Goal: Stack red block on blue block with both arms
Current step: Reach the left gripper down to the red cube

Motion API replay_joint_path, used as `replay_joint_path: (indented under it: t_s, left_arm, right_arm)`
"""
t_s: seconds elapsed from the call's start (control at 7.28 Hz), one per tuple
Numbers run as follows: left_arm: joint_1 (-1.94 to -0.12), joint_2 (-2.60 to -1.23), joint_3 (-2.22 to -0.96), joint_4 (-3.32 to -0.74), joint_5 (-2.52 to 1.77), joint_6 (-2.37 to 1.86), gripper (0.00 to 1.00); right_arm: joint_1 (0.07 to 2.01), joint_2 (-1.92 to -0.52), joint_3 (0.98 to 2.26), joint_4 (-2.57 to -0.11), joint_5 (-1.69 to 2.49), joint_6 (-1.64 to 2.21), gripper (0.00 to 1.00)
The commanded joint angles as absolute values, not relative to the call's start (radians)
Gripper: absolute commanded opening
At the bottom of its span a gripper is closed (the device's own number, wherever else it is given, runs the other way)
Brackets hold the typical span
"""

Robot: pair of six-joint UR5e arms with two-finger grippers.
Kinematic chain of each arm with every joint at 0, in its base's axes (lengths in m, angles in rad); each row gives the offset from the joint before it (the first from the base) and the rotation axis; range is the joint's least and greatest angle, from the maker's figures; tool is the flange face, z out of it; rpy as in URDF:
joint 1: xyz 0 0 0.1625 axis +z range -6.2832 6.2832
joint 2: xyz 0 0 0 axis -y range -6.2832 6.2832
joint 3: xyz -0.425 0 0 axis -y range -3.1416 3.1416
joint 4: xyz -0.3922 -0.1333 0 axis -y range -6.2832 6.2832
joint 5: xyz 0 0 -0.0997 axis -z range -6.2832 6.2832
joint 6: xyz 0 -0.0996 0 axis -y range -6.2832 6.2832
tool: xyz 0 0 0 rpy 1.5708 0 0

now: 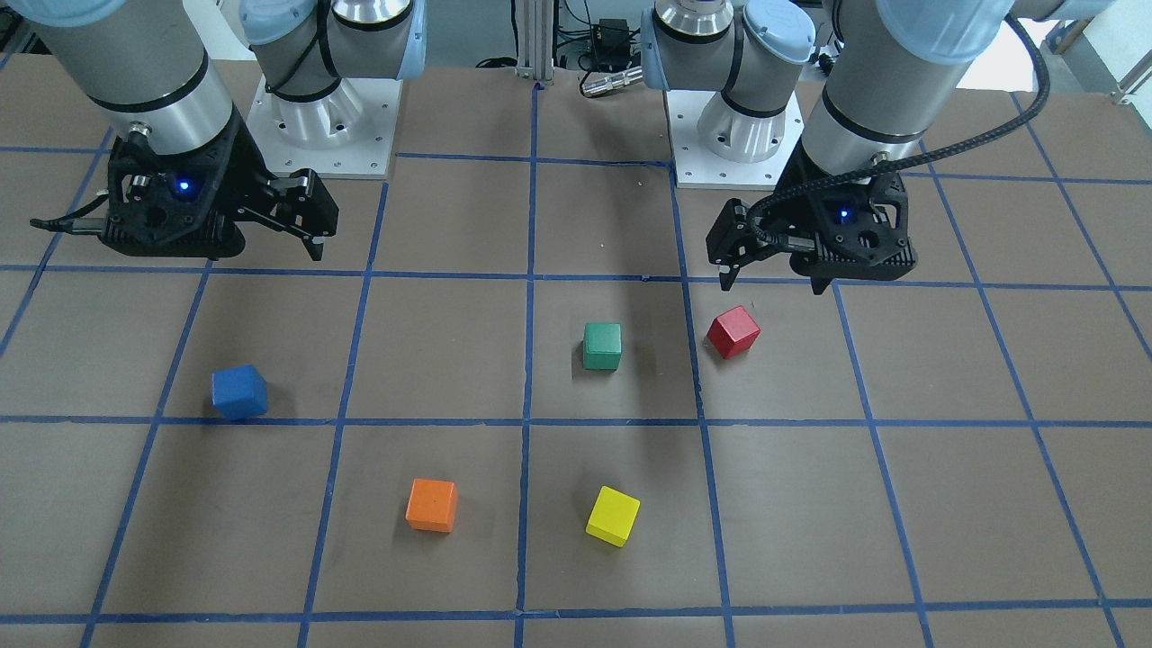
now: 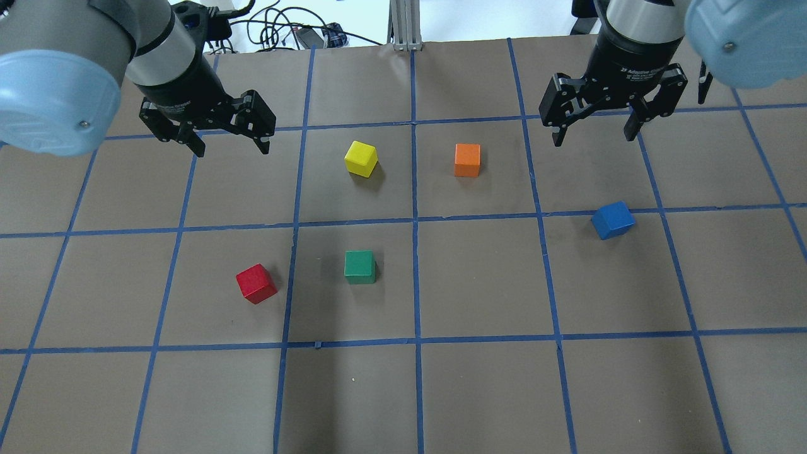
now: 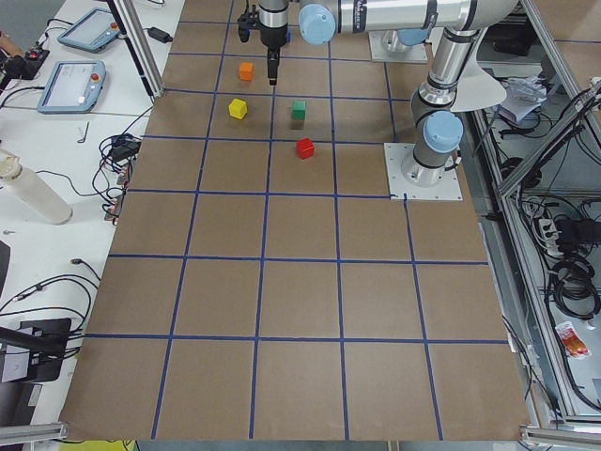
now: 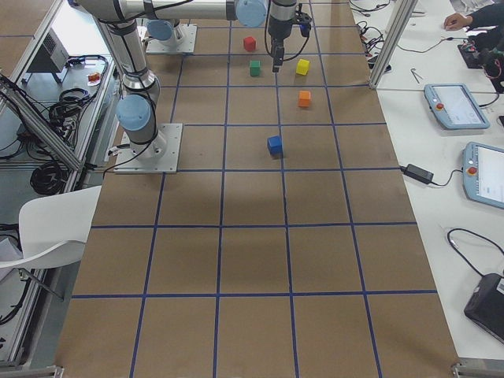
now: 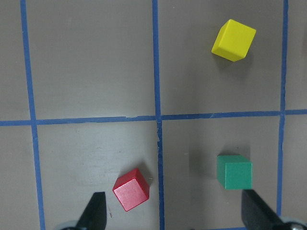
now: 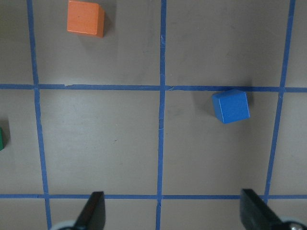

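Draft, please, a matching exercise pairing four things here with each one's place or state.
1. small matte red cube
2. small matte blue cube
3. small matte yellow cube
4. black two-finger left gripper

A. open and holding nothing
B. in the far grid row beside the small matte orange cube
C. farthest cube to the robot's left
D. farthest cube to the robot's right

Pairs: 1-C, 2-D, 3-B, 4-A.
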State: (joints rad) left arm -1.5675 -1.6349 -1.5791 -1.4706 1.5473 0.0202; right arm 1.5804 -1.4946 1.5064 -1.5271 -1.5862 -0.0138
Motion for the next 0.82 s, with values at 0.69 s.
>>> replay_joint_path:
  t_s: [0.69]
  left_arm:
    - [-1.543,-1.54,-1.826,-1.403,1.549,0.115,1.0]
  right_arm:
    - [1.58,-1.496,1.506,-1.528,-1.586,-0.014,1.0]
